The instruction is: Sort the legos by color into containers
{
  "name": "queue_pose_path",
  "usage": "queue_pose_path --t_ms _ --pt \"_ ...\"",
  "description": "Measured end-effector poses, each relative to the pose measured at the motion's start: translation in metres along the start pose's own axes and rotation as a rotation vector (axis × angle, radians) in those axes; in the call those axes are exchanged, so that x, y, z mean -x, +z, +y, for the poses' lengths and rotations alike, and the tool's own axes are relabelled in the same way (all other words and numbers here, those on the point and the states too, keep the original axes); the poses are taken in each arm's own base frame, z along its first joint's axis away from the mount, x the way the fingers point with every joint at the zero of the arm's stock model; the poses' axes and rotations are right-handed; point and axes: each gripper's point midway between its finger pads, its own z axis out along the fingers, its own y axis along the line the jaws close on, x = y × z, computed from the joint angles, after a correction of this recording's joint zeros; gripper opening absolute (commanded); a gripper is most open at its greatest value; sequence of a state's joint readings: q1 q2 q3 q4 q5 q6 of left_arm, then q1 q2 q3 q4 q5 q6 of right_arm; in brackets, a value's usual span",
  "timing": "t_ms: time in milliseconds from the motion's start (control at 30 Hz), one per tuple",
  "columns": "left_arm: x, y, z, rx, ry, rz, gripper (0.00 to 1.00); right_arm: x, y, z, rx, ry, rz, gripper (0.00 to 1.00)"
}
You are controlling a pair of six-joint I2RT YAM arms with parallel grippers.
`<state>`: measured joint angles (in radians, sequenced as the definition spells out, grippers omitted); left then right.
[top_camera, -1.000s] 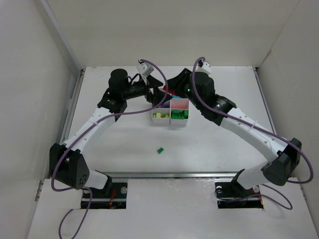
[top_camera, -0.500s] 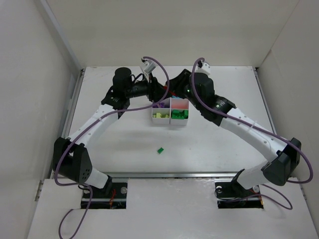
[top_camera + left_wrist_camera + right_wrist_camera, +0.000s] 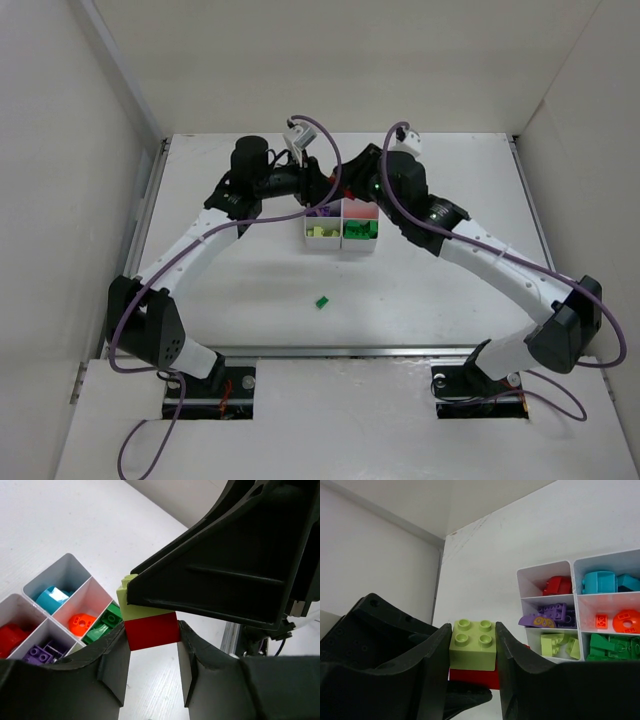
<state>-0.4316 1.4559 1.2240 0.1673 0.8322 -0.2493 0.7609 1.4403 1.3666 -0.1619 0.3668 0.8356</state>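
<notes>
Red brick [image 3: 150,632] | left hand [image 3: 152,642] grips | yellow-green brick [image 3: 472,640] atop | right hand [image 3: 472,650] grips

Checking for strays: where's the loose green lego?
In the top view, the green lego lies alone on the table, below the white tray, slightly left.

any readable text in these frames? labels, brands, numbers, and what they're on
No legible text in any view.
Studs of the yellow-green brick: any embossed lettering is too small to read.
Red brick: plain face, no marking.
White tray: no label or number visible on its walls.
</notes>
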Motion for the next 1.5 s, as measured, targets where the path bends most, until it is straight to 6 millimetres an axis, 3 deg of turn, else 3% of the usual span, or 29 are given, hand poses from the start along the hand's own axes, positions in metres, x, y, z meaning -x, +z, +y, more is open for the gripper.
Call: queue_pose_path --t_ms 267,567,700,833,900,1000,1067,1400,1500 --pt "-0.021 -0.005 0.008 0.039 0.095 0.085 0.0 -0.012 0.002 -0.013 -0.025 -0.016 0.021 0.0" --pt "-0.045 -0.025 0.016 0.113 0.121 0.135 0.0 0.001 0.005 -0.025 -0.06 -0.046 -0.021 0.0" --pt "-0.057 -0.037 0.034 0.205 0.094 0.154 0.0 -0.007 0.018 -0.028 -0.081 -0.089 0.021 0.0" --pt "-0.054 -0.065 0.073 0.405 0.068 0.14 0.0 -0.038 0.059 -0.034 -0.117 -0.173 0.18 0.0" --pt "-0.049 -0.083 0.094 0.515 0.061 0.12 0.0 -0.065 0.077 -0.05 -0.15 -0.209 0.275 0.0" --pt "-0.041 -0.11 0.117 0.661 0.057 0.091 0.0 -0.105 0.082 -0.085 -0.222 -0.258 0.413 0.0" --pt "-0.038 -0.119 0.121 0.711 0.061 0.079 0.0 -0.124 0.078 -0.101 -0.259 -0.28 0.484 0.0" --pt "-0.041 -0.131 0.124 0.767 0.063 0.071 0.0 -0.138 0.067 -0.11 -0.279 -0.349 0.559 0.01" --pt "-0.041 -0.131 0.124 0.77 0.064 0.068 0.0 -0.146 0.064 -0.112 -0.282 -0.363 0.585 0.08"
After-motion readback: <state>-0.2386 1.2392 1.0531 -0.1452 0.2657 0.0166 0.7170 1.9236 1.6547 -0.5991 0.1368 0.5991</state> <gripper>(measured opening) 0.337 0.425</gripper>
